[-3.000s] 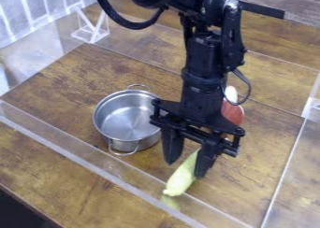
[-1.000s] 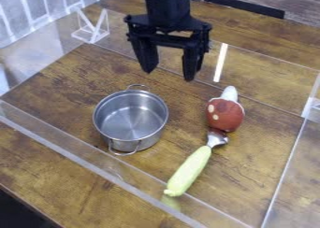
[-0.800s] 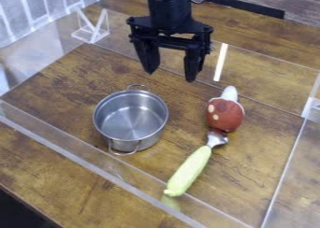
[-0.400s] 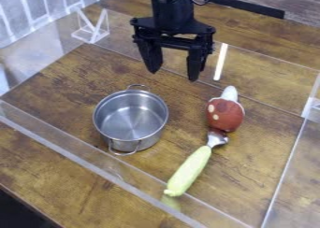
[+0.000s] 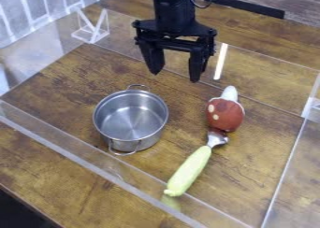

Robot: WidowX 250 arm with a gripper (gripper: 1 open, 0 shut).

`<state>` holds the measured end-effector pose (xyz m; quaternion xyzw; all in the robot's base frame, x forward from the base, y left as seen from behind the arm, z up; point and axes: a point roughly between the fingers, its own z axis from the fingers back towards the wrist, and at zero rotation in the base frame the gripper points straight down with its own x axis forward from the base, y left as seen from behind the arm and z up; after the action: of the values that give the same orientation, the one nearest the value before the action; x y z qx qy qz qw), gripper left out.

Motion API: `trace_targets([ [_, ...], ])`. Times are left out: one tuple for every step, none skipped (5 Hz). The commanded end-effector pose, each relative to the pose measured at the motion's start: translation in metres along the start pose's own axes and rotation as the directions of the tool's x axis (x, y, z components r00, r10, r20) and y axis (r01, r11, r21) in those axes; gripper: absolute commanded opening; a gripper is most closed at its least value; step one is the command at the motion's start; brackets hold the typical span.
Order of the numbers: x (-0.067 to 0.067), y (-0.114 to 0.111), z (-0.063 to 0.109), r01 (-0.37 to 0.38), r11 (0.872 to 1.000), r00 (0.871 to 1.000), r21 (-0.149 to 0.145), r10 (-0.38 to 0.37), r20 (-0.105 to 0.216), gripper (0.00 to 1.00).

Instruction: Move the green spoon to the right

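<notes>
The green spoon (image 5: 192,170) lies flat on the wooden table at the lower right, its yellow-green handle pointing toward the front and its small grey head (image 5: 218,138) toward the back. My gripper (image 5: 173,71) hangs high over the table's middle back, well away from the spoon, its black fingers (image 5: 148,60) spread open and holding nothing.
A steel pot (image 5: 130,119) stands left of the spoon. A red-brown mushroom toy (image 5: 225,110) with a white stem lies just beyond the spoon's head. Clear acrylic walls (image 5: 88,166) edge the table, and a clear stand (image 5: 89,26) sits at the back left.
The open gripper has drifted slightly to the right and a touch lower over the last second. Three seconds ago it stood low over the spoon; the spoon now lies free.
</notes>
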<state>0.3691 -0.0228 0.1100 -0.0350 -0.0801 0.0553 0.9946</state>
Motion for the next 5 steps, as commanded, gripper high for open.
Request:
trace_targets([
  [0.009, 0.003, 0.014, -0.009, 1.000, 0.998, -0.002, 0.009, 0.059, 1.00],
  [0.011, 0.003, 0.013, -0.012, 1.000, 0.998, 0.000, 0.012, 0.063, 1.00],
  [0.013, 0.003, 0.013, -0.014, 1.000, 0.998, 0.002, 0.014, 0.068, 1.00],
  [0.015, 0.003, 0.015, -0.014, 1.000, 0.997, 0.004, 0.013, 0.075, 1.00],
  [0.005, -0.007, 0.012, 0.014, 1.000, 0.998, -0.003, -0.014, 0.060, 1.00],
])
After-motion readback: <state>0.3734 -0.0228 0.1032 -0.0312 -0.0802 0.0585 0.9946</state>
